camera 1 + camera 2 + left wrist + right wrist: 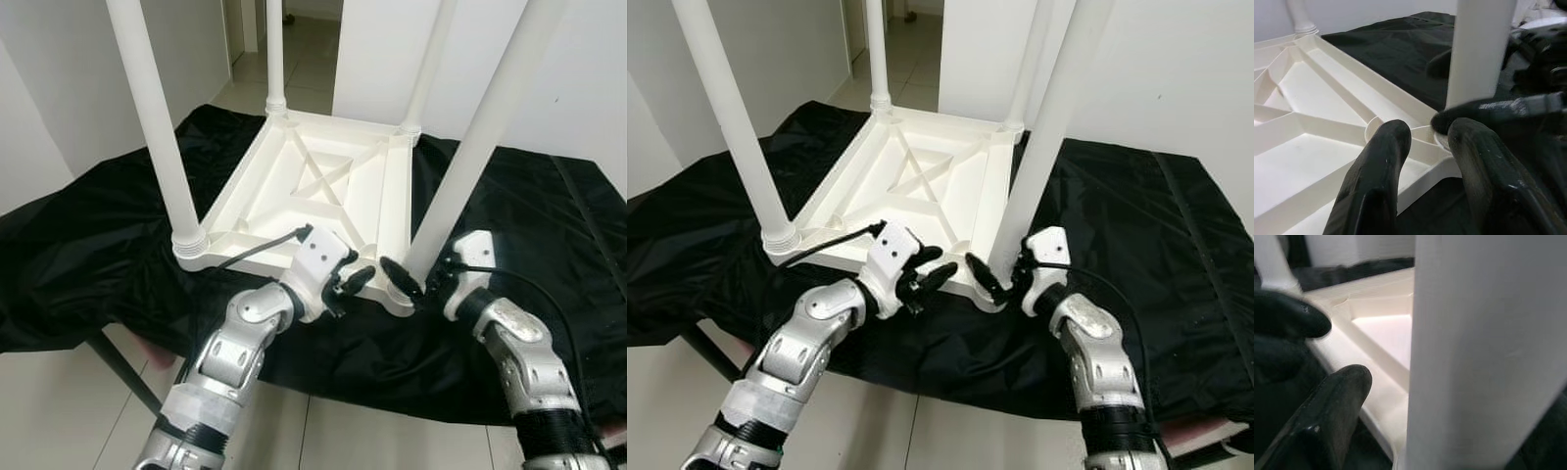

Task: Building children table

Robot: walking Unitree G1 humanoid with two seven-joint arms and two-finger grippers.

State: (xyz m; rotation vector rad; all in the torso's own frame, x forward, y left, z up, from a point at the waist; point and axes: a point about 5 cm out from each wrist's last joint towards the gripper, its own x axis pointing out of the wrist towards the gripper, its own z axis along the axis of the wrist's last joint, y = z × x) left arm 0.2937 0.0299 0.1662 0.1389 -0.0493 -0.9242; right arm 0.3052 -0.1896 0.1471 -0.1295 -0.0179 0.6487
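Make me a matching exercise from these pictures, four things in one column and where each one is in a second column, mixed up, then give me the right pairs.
Things:
1. upturned white tabletop
2. black cloth
3. left gripper
4. right gripper

Places:
A. at the foot of the near right leg, on its outer side
B. lying underside up on the cloth, four legs pointing up
C. spread under the table parts
D. at the tabletop's near edge, just left of the near right leg

Pairs: 1-B, 2-C, 3-D, 4-A
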